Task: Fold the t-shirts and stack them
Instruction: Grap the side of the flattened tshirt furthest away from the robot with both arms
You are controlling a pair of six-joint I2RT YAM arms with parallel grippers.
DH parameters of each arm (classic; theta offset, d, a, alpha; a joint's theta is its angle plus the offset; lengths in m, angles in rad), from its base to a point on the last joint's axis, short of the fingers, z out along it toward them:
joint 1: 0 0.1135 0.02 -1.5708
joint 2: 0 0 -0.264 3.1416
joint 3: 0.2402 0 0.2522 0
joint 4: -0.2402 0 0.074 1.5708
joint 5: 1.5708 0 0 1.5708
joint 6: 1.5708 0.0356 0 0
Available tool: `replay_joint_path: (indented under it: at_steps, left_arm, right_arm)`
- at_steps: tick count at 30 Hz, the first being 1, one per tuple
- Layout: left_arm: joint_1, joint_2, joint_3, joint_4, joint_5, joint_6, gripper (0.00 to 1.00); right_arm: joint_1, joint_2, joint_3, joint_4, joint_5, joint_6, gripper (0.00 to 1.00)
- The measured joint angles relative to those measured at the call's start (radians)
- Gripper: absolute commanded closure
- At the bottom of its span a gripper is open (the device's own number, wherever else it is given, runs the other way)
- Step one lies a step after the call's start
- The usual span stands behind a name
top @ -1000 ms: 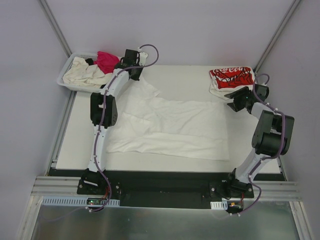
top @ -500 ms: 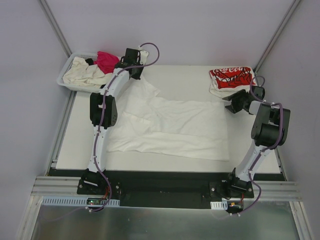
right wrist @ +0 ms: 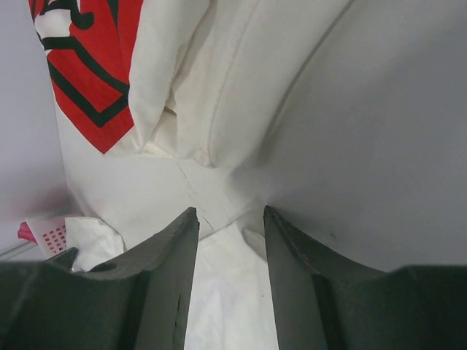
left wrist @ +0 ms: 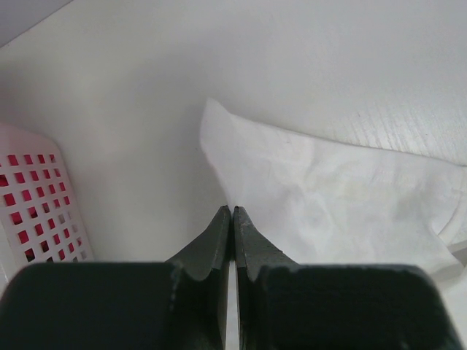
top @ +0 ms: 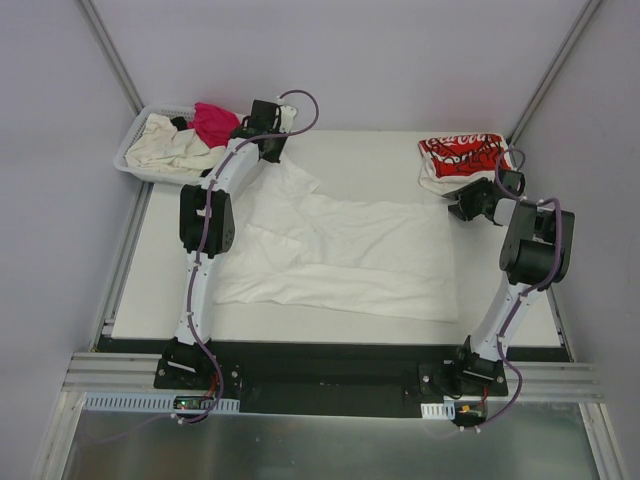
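Overhead view: a large plain white cloth t-shirt (top: pixel 340 255) lies spread and creased across the middle of the white table (top: pixel 380 150), one sleeve drawn out toward 11 o'clock. A folded white t-shirt with red print (top: pixel 462 155) sits at 2 o'clock, near the table's far right corner. A white slotted plastic basket (top: pixel 128 152) stands off the far left corner at 10 o'clock, holding a crumpled cream t-shirt (top: pixel 170 145), a magenta t-shirt (top: pixel 212 120) and a sliver of black cloth (top: pixel 180 123). The left gripper (left wrist: pixel 232 211) is at 11 o'clock beside the basket, jaws pressed fully together, tips at the edge of the plain shirt's sleeve; whether cloth is pinched between them cannot be told. The right gripper (right wrist: pixel 230 219) is at the near edge of the printed shirt, jaws parted and not clamped, a fold of white cloth lying between its fingers (right wrist: pixel 175 240); which shirt that fold belongs to cannot be told.
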Motion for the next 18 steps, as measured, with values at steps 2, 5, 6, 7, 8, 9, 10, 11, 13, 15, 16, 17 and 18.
replay_joint_path:
  at_steps: [2, 5, 6, 7, 8, 9, 10, 11, 13, 15, 16, 17, 18]
  left_arm:
    - [0.0, -0.004, -0.006, 0.001, -0.009, 0.0, 1.0]
    - [0.0, -0.007, -0.009, 0.002, -0.016, 0.0, 1.0]
    - [0.0, -0.007, -0.009, 0.002, -0.016, 0.0, 1.0]
    - [0.0, -0.007, -0.009, 0.002, -0.016, 0.0, 1.0]
    - [0.0, -0.007, -0.009, 0.002, -0.016, 0.0, 1.0]
    - [0.0, -0.007, -0.009, 0.002, -0.016, 0.0, 1.0]
    - [0.0, -0.007, -0.009, 0.002, -0.017, 0.0, 1.0]
    - [0.0, -0.007, -0.009, 0.002, -0.017, 0.0, 1.0]
    - [0.0, -0.007, -0.009, 0.002, -0.018, 0.001, 1.0]
    - [0.0, -0.007, -0.009, 0.002, -0.018, 0.002, 1.0]
    - [0.0, -0.007, -0.009, 0.002, -0.019, 0.003, 1.0]
    - [0.0, -0.007, -0.009, 0.002, -0.019, 0.005, 1.0]
    - [0.0, -0.007, -0.009, 0.003, -0.019, 0.007, 1.0]
  right_arm:
    - [0.002, 0.003, 0.003, 0.005, 0.0, 0.003, 0.61]
    - [0.003, 0.006, 0.003, 0.005, 0.002, 0.004, 0.66]
    - [0.003, 0.006, 0.003, 0.005, 0.002, 0.004, 0.69]
    - [0.003, 0.007, 0.003, 0.005, 0.003, 0.004, 0.69]
    - [0.003, 0.007, 0.003, 0.005, 0.004, 0.005, 0.7]
    - [0.003, 0.007, 0.002, 0.005, 0.004, 0.006, 0.73]
    - [0.003, 0.007, 0.001, 0.007, 0.004, 0.006, 0.75]
    - [0.003, 0.007, -0.002, 0.011, 0.005, 0.008, 0.76]
    - [0.003, 0.007, -0.012, 0.017, 0.004, 0.008, 0.82]
    - [0.003, 0.007, -0.024, 0.019, 0.003, 0.011, 0.83]
    - [0.003, 0.007, -0.031, 0.027, 0.002, 0.015, 0.83]
    - [0.003, 0.007, -0.034, 0.035, 0.001, 0.016, 0.85]
    - [0.003, 0.007, -0.035, 0.041, 0.0, 0.018, 0.88]
